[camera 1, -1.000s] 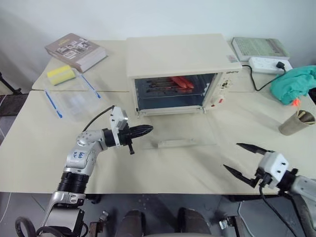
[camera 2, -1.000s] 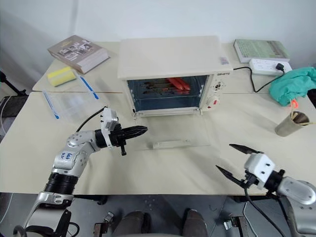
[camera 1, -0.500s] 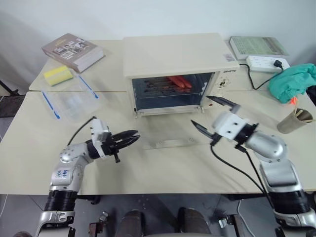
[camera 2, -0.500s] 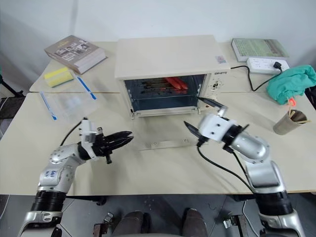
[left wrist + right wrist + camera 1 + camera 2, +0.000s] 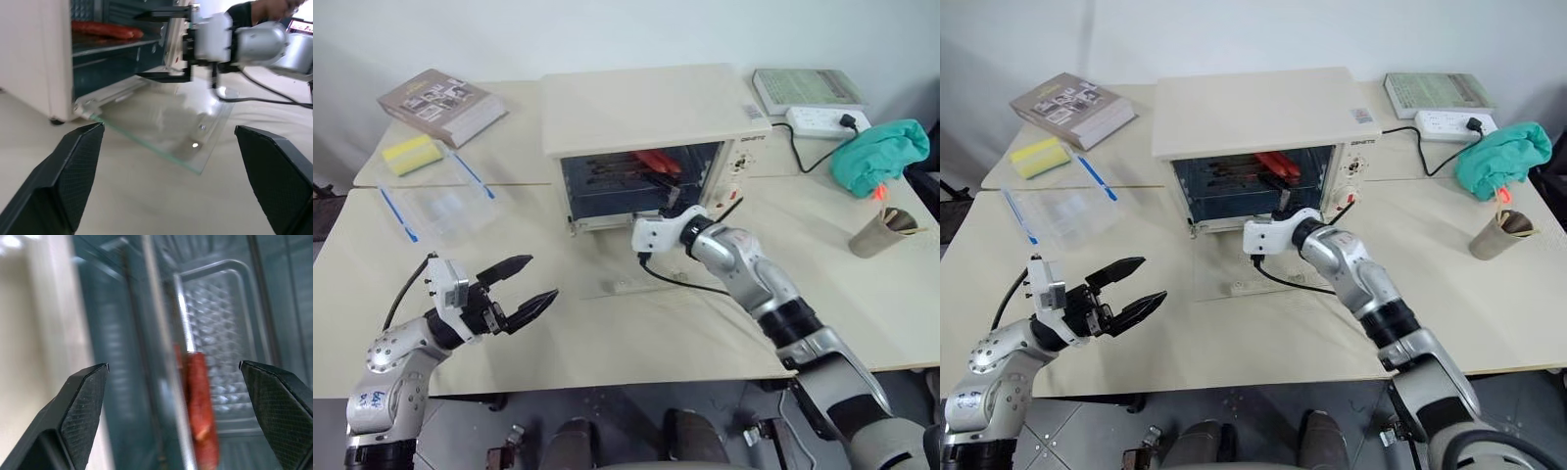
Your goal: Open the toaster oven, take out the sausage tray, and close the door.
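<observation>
The cream-white toaster oven (image 5: 641, 108) stands at the table's middle back. Its glass door (image 5: 166, 127) is open and lies flat in front of it, bar handle (image 5: 628, 286) toward me. Inside, the silvery ribbed sausage tray (image 5: 220, 328) sits on the rack with red sausages (image 5: 654, 162) on it. My right gripper (image 5: 668, 201) is open at the oven's mouth, above the lowered door, pointing in at the tray and holding nothing. Back near the table's front left, my left gripper (image 5: 530, 284) is open and empty, well clear of the door.
At the back left lie a book (image 5: 435, 103), a yellow sponge (image 5: 411, 154) and a clear plastic box with blue clips (image 5: 440, 206). At the right are a power strip (image 5: 822, 119), another book (image 5: 808, 86), a teal cloth (image 5: 881, 157) and a paper cup (image 5: 876, 233).
My left gripper opened and drew back toward the table's front left. My right arm swung in from the front right, rolled its wrist and reached the oven's mouth. The camera also shifted.
</observation>
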`<state>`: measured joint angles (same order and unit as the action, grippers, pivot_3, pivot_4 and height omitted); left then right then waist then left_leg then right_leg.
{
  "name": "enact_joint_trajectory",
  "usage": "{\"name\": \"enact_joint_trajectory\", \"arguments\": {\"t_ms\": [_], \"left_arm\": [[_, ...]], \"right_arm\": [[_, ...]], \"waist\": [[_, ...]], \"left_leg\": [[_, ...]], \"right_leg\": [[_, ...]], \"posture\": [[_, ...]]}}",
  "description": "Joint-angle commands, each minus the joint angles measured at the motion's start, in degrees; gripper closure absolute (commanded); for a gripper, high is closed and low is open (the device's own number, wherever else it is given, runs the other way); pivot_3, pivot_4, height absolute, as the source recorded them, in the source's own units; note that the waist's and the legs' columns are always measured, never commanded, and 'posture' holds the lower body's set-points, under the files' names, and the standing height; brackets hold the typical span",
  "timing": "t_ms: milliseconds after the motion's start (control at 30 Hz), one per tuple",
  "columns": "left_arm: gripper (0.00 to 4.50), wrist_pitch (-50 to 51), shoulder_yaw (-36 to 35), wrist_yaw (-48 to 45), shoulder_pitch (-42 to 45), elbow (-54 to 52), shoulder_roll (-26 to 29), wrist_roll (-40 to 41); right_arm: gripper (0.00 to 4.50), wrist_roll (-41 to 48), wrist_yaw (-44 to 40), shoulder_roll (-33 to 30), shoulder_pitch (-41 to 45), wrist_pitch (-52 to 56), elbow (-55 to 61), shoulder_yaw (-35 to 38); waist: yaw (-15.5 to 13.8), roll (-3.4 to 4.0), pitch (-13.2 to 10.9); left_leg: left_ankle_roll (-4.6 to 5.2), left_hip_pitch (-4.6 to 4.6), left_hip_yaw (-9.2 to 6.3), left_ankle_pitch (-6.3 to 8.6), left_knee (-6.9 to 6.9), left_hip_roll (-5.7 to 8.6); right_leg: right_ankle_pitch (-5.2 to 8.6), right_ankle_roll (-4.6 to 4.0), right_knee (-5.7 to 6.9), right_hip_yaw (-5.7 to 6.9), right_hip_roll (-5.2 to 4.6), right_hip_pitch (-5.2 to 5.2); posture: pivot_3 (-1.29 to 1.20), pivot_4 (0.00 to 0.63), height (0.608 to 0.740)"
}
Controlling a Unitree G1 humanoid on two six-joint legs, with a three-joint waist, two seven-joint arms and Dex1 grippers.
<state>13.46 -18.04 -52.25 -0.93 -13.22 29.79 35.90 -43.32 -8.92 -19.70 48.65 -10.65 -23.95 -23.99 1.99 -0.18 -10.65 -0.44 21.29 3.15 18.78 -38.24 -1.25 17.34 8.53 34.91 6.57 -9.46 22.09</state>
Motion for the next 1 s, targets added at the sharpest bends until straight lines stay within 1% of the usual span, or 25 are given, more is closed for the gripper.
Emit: {"name": "enact_joint_trajectory", "arguments": {"t_ms": [33, 133, 200, 233, 467, 633, 767, 1000], "left_arm": [[0.02, -0.8, -0.6, 0.4, -0.7, -2.0, 0.0, 0.8], [0.02, -0.9, -0.5, 0.4, -0.3, -1.8, 0.1, 0.7], [0.0, -1.1, -0.3, 0.1, 0.1, -1.3, 0.3, 0.5], [0.0, -1.3, -0.2, -0.3, 0.4, -0.8, 0.5, 0.3], [0.0, -1.9, 0.1, -0.8, 1.6, 0.5, 0.4, 0.0], [0.0, -2.3, 0.6, -0.9, 2.2, 0.8, -0.1, 0.1], [0.0, -2.7, 0.8, -0.8, 2.5, 1.5, -0.1, 0.1], [0.0, -3.3, 1.2, -0.6, 2.8, 2.2, -0.5, 0.0]], "right_arm": [[0.0, -2.9, 4.8, 1.8, 3.3, 2.1, -3.3, -1.1], [0.0, -3.4, 4.8, 2.7, 4.7, 3.3, -5.9, -1.7], [0.39, -3.1, 4.6, 3.6, 6.1, 3.2, -7.6, -2.2], [0.5, -3.2, 4.7, 4.1, 6.7, 3.2, -8.2, -2.6], [2.71, -3.1, 4.5, 4.6, 7.9, 3.3, -9.8, -3.7], [4.45, -3.6, 4.0, 3.9, 7.5, 2.2, -8.1, -4.8], [4.48, -3.3, 4.0, 3.1, 7.3, 1.2, -6.1, -4.3], [4.48, -2.4, 1.0, 1.6, 7.0, -0.1, -3.2, -3.9]], "waist": [[0.1, 0.0, 0.0], [0.2, 0.0, 0.0], [0.2, 0.0, 0.0], [0.2, 0.0, 0.0], [0.5, 0.0, 0.0], [1.0, -0.02, 0.0], [1.2, -0.05, 0.0], [1.2, -0.05, 0.0]], "left_leg": [[0.0, 0.02, 0.04, 0.0, 0.02, 0.0], [0.0, 0.04, 0.07, 0.0, 0.05, 0.0], [0.0, 0.04, 0.08, 0.0, 0.04, 0.0], [0.0, 0.04, 0.09, 0.0, 0.04, 0.0], [0.0, 0.12, 0.16, 0.0, 0.05, -0.01], [0.0, 0.14, 0.16, 0.0, 0.05, -0.01], [0.0, 0.15, 0.18, 0.0, 0.06, -0.02], [0.0, 0.23, 0.17, 0.0, 0.08, -0.01]], "right_leg": [[0.0, 0.0, 0.03, -0.03, 0.0, 0.07], [0.0, 0.0, 0.04, -0.04, 0.0, 0.1], [0.0, 0.0, 0.04, -0.05, 0.0, 0.11], [0.0, 0.0, 0.05, -0.06, 0.0, 0.11], [0.0, 0.0, 0.13, -0.13, 0.0, 0.28], [0.0, 0.0, 0.14, -0.13, 0.0, 0.3], [0.0, 0.0, 0.14, -0.13, 0.0, 0.31], [0.0, 0.0, 0.11, -0.12, 0.0, 0.38]], "posture": [[0.0, 0.15, 0.74], [0.0, 0.15, 0.74], [0.0, 0.15, 0.74], [0.0, 0.15, 0.74], [0.0, 0.15, 0.74], [0.0, 0.15, 0.74], [0.0, 0.15, 0.74], [0.0, 0.15, 0.74]]}}
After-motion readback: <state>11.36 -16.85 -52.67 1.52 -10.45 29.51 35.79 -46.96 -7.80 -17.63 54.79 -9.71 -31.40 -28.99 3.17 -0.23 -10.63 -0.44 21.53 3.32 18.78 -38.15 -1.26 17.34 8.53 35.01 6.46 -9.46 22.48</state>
